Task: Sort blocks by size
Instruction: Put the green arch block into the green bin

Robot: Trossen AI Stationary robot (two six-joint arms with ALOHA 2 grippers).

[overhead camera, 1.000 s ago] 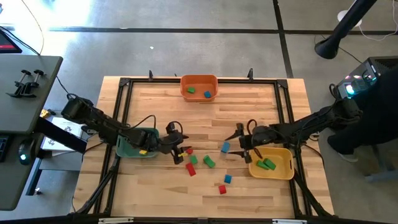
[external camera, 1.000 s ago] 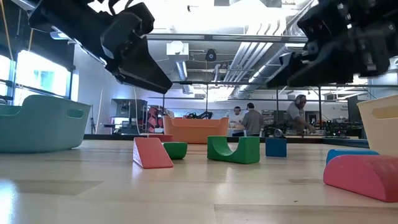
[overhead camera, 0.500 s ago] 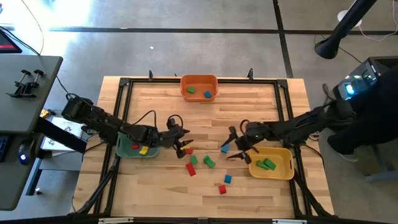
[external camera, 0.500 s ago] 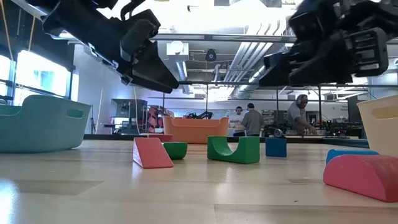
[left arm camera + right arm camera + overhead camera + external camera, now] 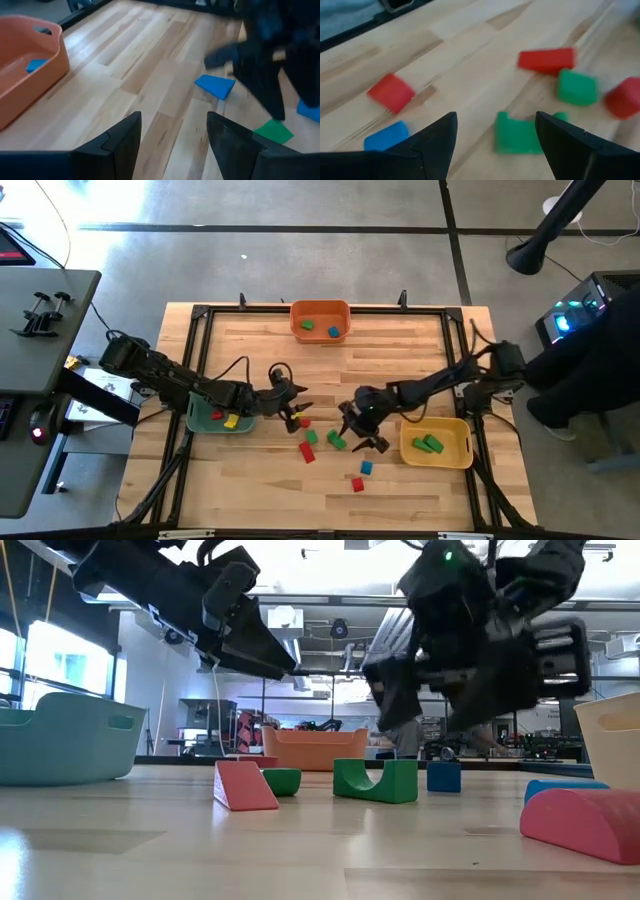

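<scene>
Several small blocks lie on the wooden table's middle: a red block (image 5: 303, 422), two green blocks (image 5: 310, 436) (image 5: 337, 440), a red one (image 5: 307, 452), a blue one (image 5: 366, 468) and a red one (image 5: 357, 483). My left gripper (image 5: 292, 408) (image 5: 172, 140) hovers open and empty just left of them, above the table. My right gripper (image 5: 358, 430) (image 5: 495, 137) hovers open and empty over the green arch block (image 5: 517, 135) (image 5: 376, 780). A blue wedge (image 5: 216, 85) lies flat beyond my left fingers.
An orange bin (image 5: 320, 320) with a green and a blue block stands at the far edge. A teal bin (image 5: 212, 420) with a yellow and a red block stands at the left. A yellow bin (image 5: 452, 450) with green blocks stands at the right. People stand in the room behind.
My right gripper has swept from beside the yellow bin toward the table's left and now hangs over the green blocks in the middle. My left gripper has shifted a little toward the table's far side. No block has moved.
</scene>
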